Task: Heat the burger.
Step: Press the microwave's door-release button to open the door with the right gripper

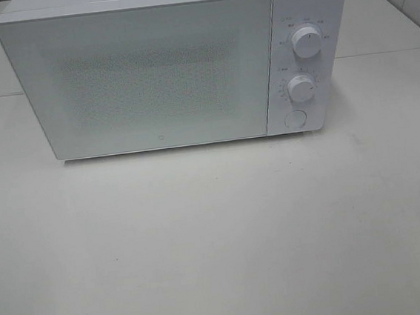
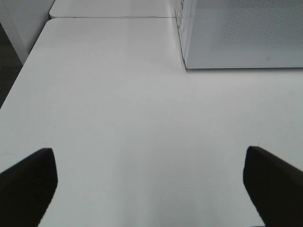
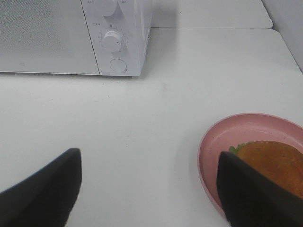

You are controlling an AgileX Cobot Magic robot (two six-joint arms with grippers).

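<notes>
The burger (image 3: 277, 163) shows only in the right wrist view, a golden-brown bun with a bit of green lettuce, lying on a pink plate (image 3: 236, 130). One dark finger of my right gripper (image 3: 149, 189) covers part of it. That gripper is open over bare table, with the burger just outside its jaws. My left gripper (image 2: 151, 189) is open wide above bare white table, holding nothing. The white microwave (image 1: 157, 73) stands at the back with its door shut. Neither gripper appears in the exterior high view.
The microwave's control panel carries two round knobs (image 1: 307, 42) (image 1: 301, 88) and a round button (image 1: 295, 118) on its right side. The white table (image 1: 218, 238) stretches in front of the microwave. A second table surface lies behind it.
</notes>
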